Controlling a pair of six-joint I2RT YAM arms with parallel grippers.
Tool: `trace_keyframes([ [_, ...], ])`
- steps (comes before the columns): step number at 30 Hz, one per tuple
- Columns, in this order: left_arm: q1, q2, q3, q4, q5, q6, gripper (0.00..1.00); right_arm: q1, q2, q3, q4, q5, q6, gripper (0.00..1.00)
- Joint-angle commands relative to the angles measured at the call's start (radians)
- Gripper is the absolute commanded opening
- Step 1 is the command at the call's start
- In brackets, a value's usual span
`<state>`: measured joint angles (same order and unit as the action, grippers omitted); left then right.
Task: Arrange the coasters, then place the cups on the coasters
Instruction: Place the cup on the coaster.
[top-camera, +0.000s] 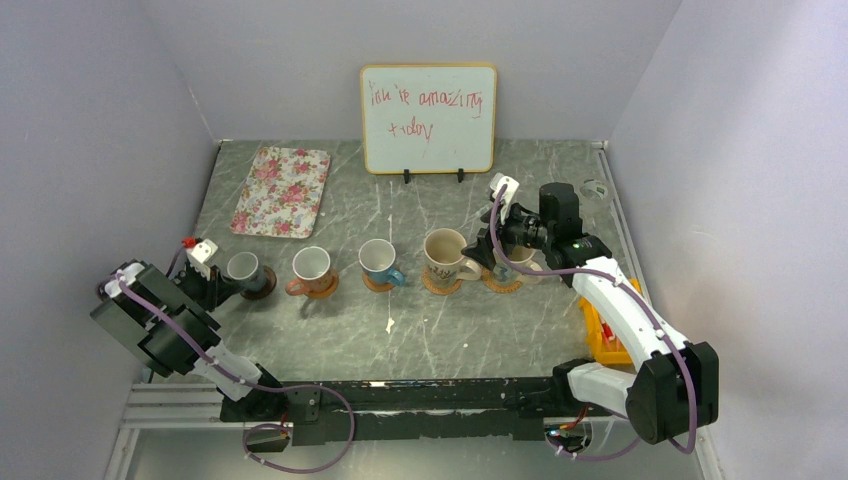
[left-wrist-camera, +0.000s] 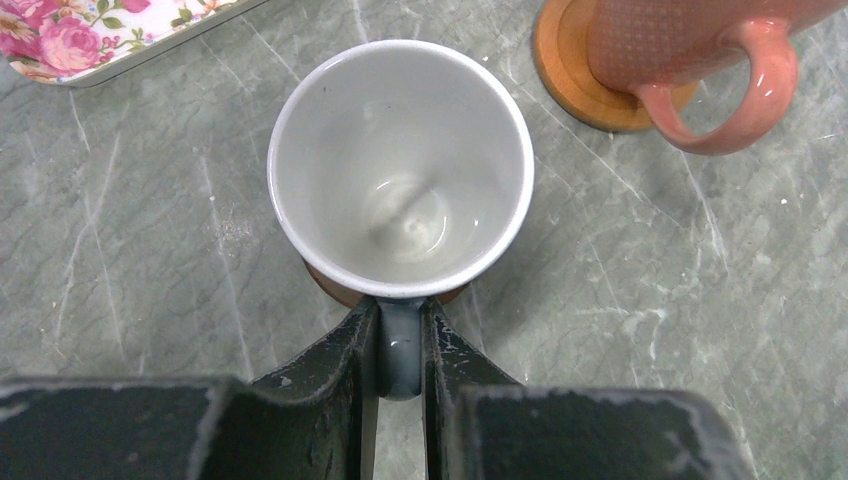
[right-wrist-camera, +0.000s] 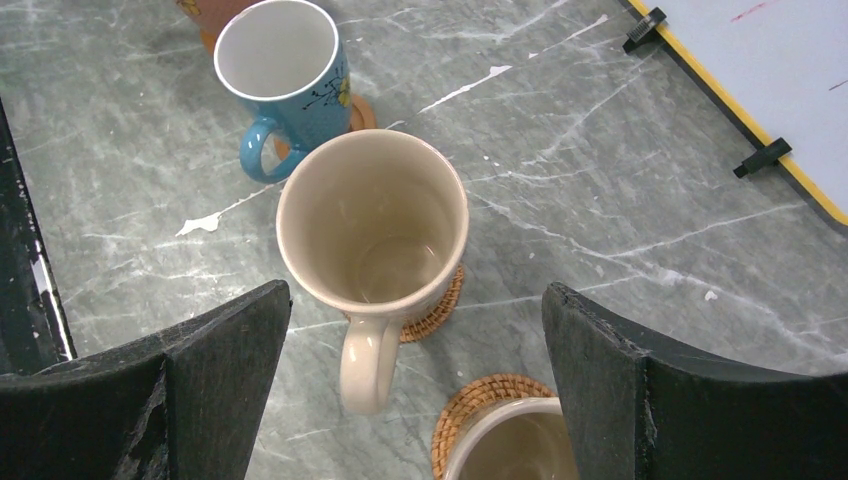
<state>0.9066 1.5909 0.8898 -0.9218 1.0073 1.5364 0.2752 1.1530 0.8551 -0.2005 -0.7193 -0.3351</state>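
Atop dark coaster (left-wrist-camera: 332, 290), grey cup (left-wrist-camera: 400, 170), left pincer (left-wrist-camera: 401, 330) gripping handle

On my feed the table (top-camera: 450, 335) is grey marble streaked with white veins. The tray (top-camera: 281, 191) carries pink roses and green leaves on cream. The whiteboard (top-camera: 428, 118) is white with a pale yellow frame and red handwriting. The grey cup (left-wrist-camera: 400, 165) shows white inside, with a grey handle, over a dark brown coaster (left-wrist-camera: 340, 292). The pink cup (left-wrist-camera: 690, 50) is salmon with a fine dotted pattern, and its tan coaster (left-wrist-camera: 570, 70) is plain orange-tan. The blue cup (right-wrist-camera: 305, 110) is white inside, with yellow and dark print on its side. The cream cup (right-wrist-camera: 372, 225) is plain cream within, and its woven coaster (right-wrist-camera: 435, 310) is tan-brown. I see purple cables (top-camera: 300, 400).
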Motion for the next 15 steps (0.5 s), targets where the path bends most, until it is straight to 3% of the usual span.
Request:
trace_keyframes([
  [1,0.016,0.021,0.015,-0.069,0.031,0.089,0.20,-0.004,-0.019,0.001,0.033,-0.026,0.008,1.00],
  [15,0.032,0.055,0.041,-0.153,0.040,0.162,0.29,-0.005,-0.022,0.001,0.033,-0.028,0.010,1.00],
])
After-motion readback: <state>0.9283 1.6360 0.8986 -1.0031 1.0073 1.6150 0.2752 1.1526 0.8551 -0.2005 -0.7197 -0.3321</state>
